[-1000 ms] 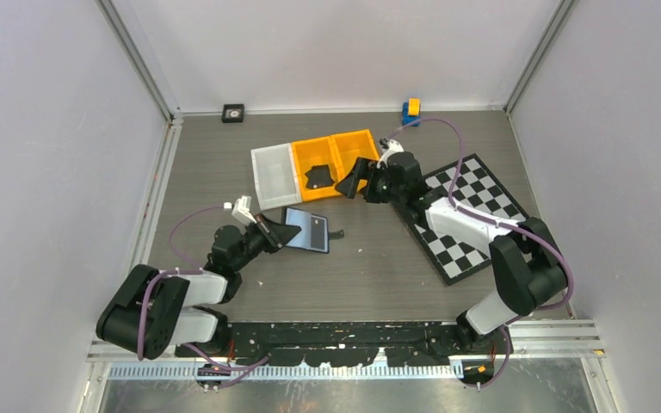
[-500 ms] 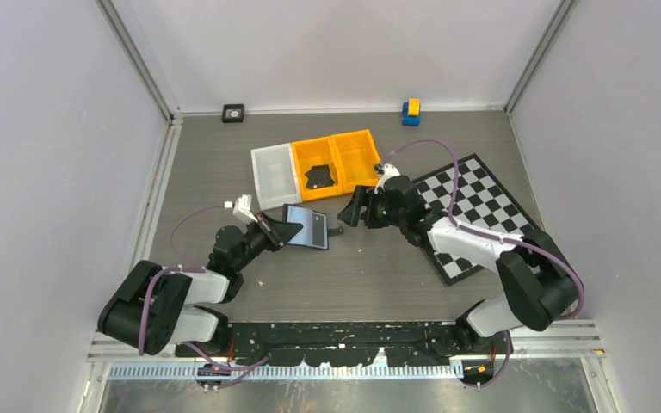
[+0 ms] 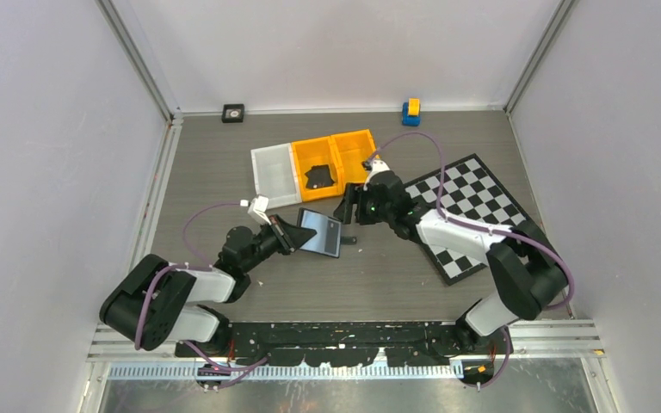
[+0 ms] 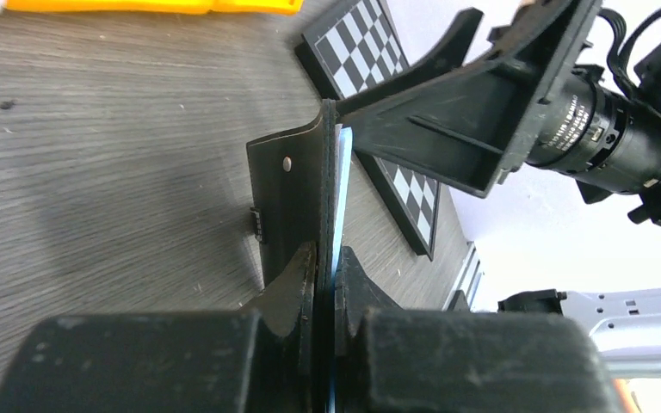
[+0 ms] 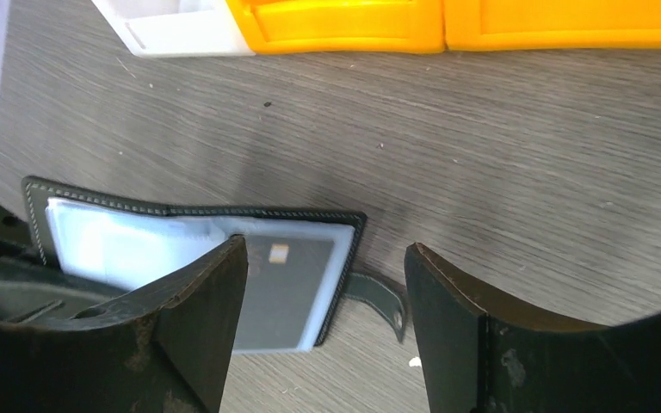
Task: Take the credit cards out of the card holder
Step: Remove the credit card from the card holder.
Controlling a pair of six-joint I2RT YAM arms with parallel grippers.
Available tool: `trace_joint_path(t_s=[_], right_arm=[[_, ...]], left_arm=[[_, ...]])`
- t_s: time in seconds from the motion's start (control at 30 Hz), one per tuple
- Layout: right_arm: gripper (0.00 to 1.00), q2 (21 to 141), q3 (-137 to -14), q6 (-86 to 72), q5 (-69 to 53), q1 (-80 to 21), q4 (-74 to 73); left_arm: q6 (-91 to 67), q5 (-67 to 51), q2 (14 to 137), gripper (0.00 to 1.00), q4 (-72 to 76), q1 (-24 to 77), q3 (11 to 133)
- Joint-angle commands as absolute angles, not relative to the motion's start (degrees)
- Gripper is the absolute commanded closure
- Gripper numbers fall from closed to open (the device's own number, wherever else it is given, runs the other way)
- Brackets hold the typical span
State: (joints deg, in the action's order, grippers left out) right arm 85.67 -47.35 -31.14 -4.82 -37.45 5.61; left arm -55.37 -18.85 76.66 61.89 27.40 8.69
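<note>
Black stitched-leather card holder (image 5: 129, 245): open, glossy pale sleeves over dark card (image 5: 288, 275).
Left pincer (image 4: 325, 258): clamped on it.
Right pincer (image 5: 325, 251): apart.

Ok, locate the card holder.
Top view, centre: the card holder, just nearer than the orange bins, its left end clamped in the left claw.

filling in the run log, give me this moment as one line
left gripper: shut on card holder | right gripper: open, above its strap end | credit card: one visible inside
</note>
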Motion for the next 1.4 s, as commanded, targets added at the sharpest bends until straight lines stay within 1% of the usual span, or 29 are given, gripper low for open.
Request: trace_joint_path(t_s=[0.0,0.07,0.27,0.4,0.6,0.73,0.83,0.93,1.13,1.27,1.37], right_arm=[[0.28,89.44,-52.04,-28.50,-0.57,-39.85,2.85],[0.28,90.18,-52.48,-28.44,2.59,-40.07,1.80],[0.28,90.18,-54.08,-29.48,6.56,-40.97,-1.83],[0.29,87.04,-50.86,-31.14,8.93,-42.34,-0.42],[0.29,81.95,-45.96,-30.54,14.72,-42.47,-2.01],[0.29,79.40,-43.28,-29.90,16.70,-42.39,-2.68],[0.32,77.75,-41.23,-29.74,17.81,-42.42,-1.76],[0.32,77.01,-39.32,-28.98,18.61,-42.35,-0.71],[0.32,78.21,-38.89,-28.13,15.28,-42.24,1.94],[0.33,80.05,-39.47,-28.22,8.22,-41.95,5.56],[0.37,82.33,-40.29,-28.22,4.31,-41.90,7.74]], left_arm=[[-52.17,-16.91,78.47,1.00,63.10,29.51,10.98],[-51.80,-16.07,79.36,1.00,63.06,30.26,11.13],[-50.44,-14.54,81.25,1.00,62.35,31.81,12.22],[-49.23,-14.58,80.13,1.00,57.92,31.82,13.59],[-48.10,-11.31,74.78,1.00,55.48,31.82,10.74],[-46.69,-9.85,68.43,1.00,49.89,31.82,10.19],[-45.98,-8.30,64.90,1.00,47.27,31.82,9.37],[-45.84,-7.27,62.22,1.00,46.60,31.81,8.10],[-44.77,-5.56,58.46,1.00,41.90,31.82,8.49],[-44.48,-5.94,58.81,1.00,41.45,31.87,9.20],[-44.30,-5.87,59.06,1.00,41.40,31.90,9.47]])
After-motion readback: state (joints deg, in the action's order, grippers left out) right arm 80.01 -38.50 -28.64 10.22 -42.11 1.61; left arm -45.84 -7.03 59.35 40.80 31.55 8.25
